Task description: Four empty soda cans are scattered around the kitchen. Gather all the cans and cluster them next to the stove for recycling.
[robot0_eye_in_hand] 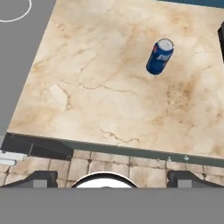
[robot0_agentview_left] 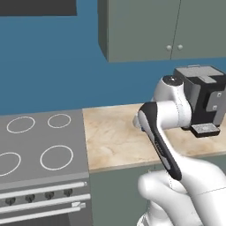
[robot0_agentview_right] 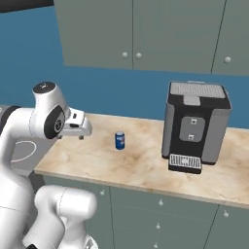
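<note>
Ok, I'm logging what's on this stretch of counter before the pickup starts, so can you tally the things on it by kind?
Blue soda can: 1, standing upright on the counter
Coffee machine: 1, to the right of the can in the right base view, apart from it
Total: 2

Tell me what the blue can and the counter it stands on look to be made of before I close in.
Blue can: likely thin metal, going by the silver top and smooth printed blue wall; the rendering leaves it open. Counter: looks like polished beige marble or a marble-look slab, with darker veins and mottling. Stove beside it: flat matte grey surface, possibly metal or glass, with white ring marks.
</note>
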Robot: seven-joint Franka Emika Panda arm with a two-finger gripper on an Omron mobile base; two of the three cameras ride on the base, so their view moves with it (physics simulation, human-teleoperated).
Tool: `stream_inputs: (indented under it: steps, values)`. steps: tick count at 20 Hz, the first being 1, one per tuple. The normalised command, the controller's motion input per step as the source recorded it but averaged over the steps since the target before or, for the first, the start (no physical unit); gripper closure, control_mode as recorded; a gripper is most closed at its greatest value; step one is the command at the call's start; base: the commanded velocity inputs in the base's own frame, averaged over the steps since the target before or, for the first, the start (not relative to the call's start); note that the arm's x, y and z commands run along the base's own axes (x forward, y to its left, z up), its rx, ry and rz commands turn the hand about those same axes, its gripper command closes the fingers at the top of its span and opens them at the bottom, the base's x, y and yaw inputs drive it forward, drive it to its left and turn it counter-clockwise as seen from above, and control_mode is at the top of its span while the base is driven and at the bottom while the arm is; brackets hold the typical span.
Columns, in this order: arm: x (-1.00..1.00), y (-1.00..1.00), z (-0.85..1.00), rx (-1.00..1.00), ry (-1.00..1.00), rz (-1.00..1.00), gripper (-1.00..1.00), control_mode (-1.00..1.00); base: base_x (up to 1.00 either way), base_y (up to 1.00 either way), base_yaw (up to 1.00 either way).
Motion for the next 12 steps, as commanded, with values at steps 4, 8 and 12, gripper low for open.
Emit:
stream_inputs:
  steps: [4, 8, 12]
  values:
    - [0.0, 0.0, 0.0, 0.0, 0.0, 0.0, -1.0, 1.0, 0.29, 0.16, 0.0]
    - [0.65, -0.32, -0.1, 0.0, 0.09, -0.13, -1.0, -1.0, 0.0, 0.0, 0.0]
    - [1.0, -0.75, -0.1, 0.0, 0.19, -0.24, -1.0, -1.0, 0.0, 0.0, 0.0]
